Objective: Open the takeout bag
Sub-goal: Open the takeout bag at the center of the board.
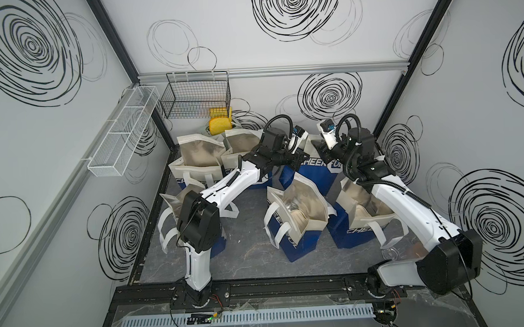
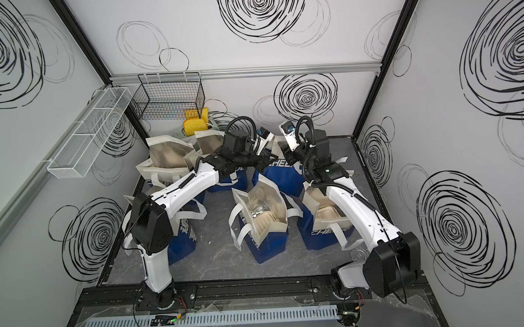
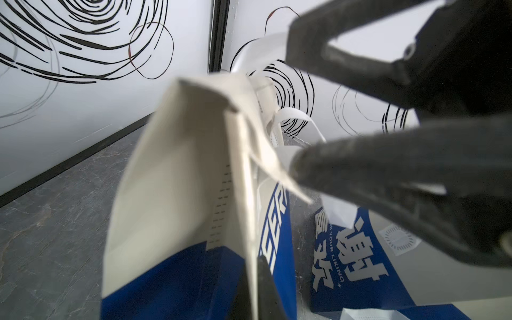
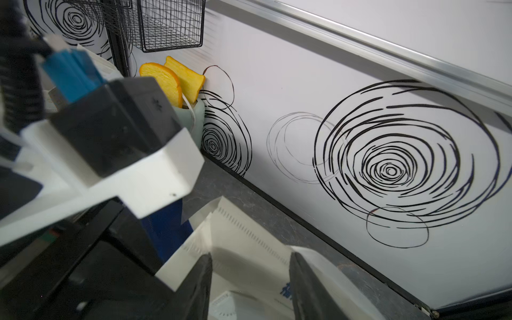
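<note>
Two grippers meet at takeout bag, back-centre of grey table, other open bags around it. Blue body, white top. Left gripper pressed together on bag's white top edge, pinching it. Right gripper spread, jaws apart just beside same rim, holding nothing.

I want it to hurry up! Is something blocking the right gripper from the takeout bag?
Nothing visible does. The right gripper, jaws open, is right at the white top of the takeout bag, and the left gripper pinches its edge.
</note>
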Robot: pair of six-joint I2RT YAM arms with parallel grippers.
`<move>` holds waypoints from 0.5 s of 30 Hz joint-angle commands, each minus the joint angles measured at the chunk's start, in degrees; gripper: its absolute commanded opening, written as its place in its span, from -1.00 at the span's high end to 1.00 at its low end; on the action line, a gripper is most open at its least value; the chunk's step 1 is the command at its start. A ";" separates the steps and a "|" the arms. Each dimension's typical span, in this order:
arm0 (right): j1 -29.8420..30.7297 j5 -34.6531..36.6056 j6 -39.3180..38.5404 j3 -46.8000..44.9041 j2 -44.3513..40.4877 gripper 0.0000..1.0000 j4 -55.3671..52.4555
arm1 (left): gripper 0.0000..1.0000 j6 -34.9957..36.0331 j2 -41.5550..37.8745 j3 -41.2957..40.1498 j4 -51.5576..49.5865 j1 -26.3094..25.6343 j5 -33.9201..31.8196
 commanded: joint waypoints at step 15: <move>1.63 6.97 -4.21 -1.08 -1.28 -0.18 2.77 | 1.00 0.42 -0.54 3.74 0.94 -0.11 0.58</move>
